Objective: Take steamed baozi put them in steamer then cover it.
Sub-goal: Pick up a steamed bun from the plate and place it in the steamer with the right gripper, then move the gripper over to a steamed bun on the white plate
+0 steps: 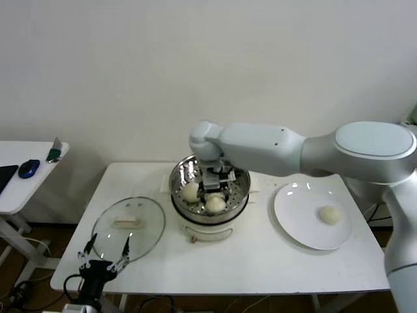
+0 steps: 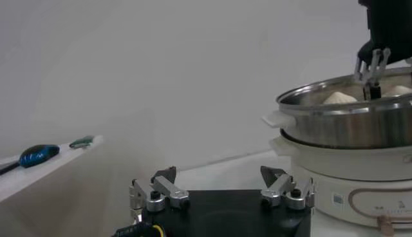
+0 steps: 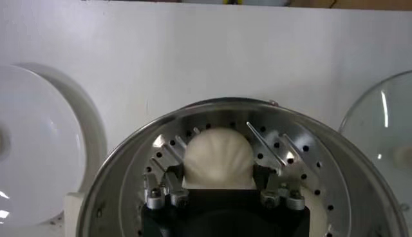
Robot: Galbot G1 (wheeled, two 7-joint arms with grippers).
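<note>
Baozi count three by the views: two (image 1: 191, 192) (image 1: 215, 203) show in the steamer (image 1: 240, 194) from the head view, one of them sits on the perforated tray between the right tool's (image 3: 219, 169) fingers, which flank it slightly parted; whether they touch it I cannot tell. One more (image 1: 329, 214) lies domed-up on the white plate (image 1: 293, 212), right. Left tool (image 1: 104, 250) hangs wide open, empty, near the glass lid (image 1: 148, 235) on the surface (image 1: 247, 261).

Head looks down; wrists close; all share steamer (image 1: 210, 195).
</note>
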